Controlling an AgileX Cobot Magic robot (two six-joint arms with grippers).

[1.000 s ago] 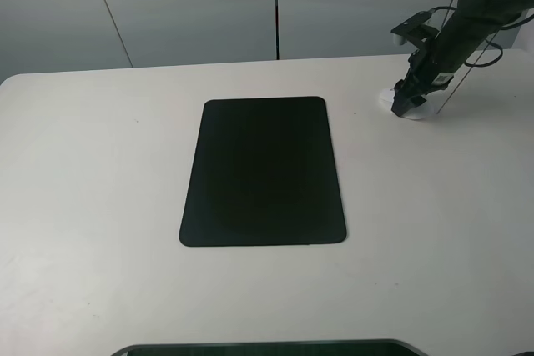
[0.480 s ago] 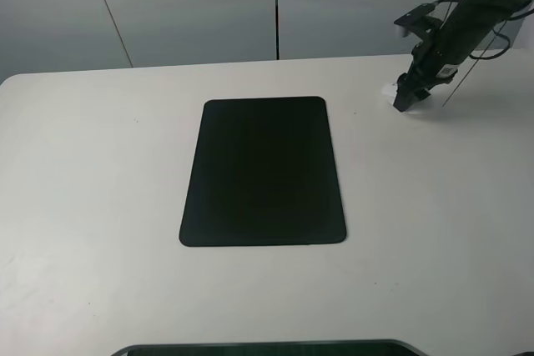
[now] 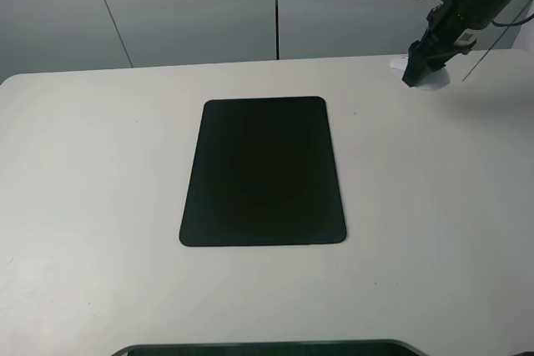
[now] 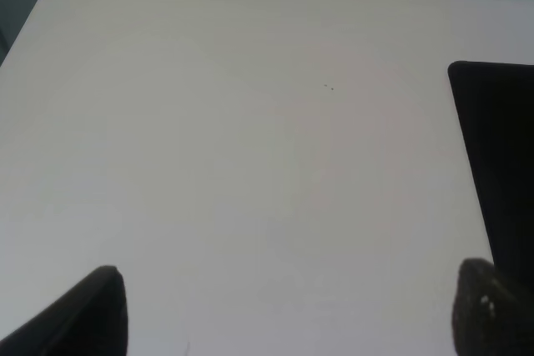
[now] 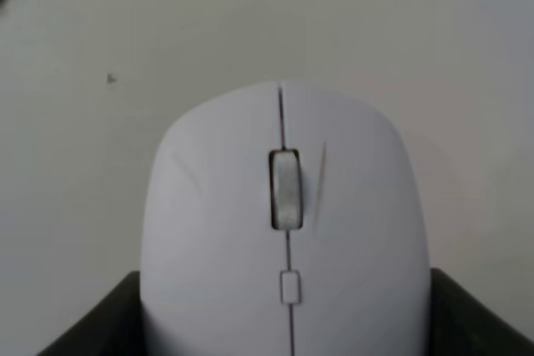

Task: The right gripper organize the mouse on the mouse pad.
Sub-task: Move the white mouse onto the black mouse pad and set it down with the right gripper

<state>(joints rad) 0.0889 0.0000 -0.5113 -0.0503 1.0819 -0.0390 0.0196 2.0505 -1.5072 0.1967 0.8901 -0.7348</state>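
The white mouse [image 5: 209, 206] with a grey scroll wheel sits between the black jaws of my right gripper [image 5: 284, 327]. In the high view the right gripper [image 3: 417, 74] holds the mouse [image 3: 433, 82] above the table's far right corner, well to the right of the black mouse pad [image 3: 263, 171]. The pad lies flat in the middle of the table with nothing on it. My left gripper [image 4: 292, 314] is open and empty over bare table, with the pad's edge [image 4: 501, 147] beside it. The left arm is out of the high view.
The white table [image 3: 100, 172] is bordered by its far edge and a grey panelled wall [image 3: 192, 6] behind. A dark object's edge [image 3: 267, 348] shows at the front of the table.
My right gripper has risen from the table surface and moved toward the far right, carrying the mouse with it. The pad has not moved.
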